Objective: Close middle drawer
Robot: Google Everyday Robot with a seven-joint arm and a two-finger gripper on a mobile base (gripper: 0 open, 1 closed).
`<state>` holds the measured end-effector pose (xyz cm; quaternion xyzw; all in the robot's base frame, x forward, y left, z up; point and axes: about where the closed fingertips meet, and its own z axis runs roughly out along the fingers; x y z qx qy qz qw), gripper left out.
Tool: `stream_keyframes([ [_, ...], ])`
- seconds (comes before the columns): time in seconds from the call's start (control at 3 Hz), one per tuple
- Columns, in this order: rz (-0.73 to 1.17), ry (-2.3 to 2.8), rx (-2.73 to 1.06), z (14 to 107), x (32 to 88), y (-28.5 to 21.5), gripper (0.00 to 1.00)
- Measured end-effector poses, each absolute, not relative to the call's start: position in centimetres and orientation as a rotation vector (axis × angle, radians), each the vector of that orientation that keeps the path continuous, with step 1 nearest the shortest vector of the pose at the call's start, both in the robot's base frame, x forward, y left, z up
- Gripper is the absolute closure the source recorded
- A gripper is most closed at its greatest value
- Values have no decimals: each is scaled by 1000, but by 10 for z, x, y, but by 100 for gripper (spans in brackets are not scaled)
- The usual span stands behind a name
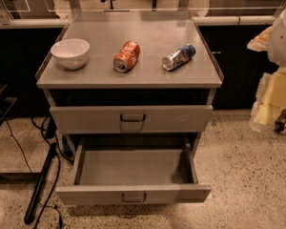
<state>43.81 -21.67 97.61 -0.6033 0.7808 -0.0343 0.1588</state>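
Observation:
The middle drawer (133, 193) of the grey cabinet is pulled far out toward me. It has a low flat front panel with a small central handle (134, 197), and its plain grey tray (133, 166) is empty. Above it, the taller-fronted drawer (132, 119) with a larger handle stands slightly out from the cabinet. My gripper is in view. Its yellowish fingers and a white rounded part of my arm (283, 32) show at the right edge, well away from the drawers.
On the cabinet top (148, 75) are a white bowl (70, 53), an orange can on its side (127, 56) and a blue-and-silver can on its side (178, 57). My gripper's yellowish fingers are at the right. A black bar and cables (40, 182) lie on the floor at the left.

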Motion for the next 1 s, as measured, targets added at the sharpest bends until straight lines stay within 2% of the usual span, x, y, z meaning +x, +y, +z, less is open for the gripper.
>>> stream_keyframes([
  [0.33,-98,2232,-1725,976,438,-217,0],
  [0.67,-98,2232,-1725,976,438,-217,19],
  [1.0,-98,2232,-1725,976,438,-217,42],
])
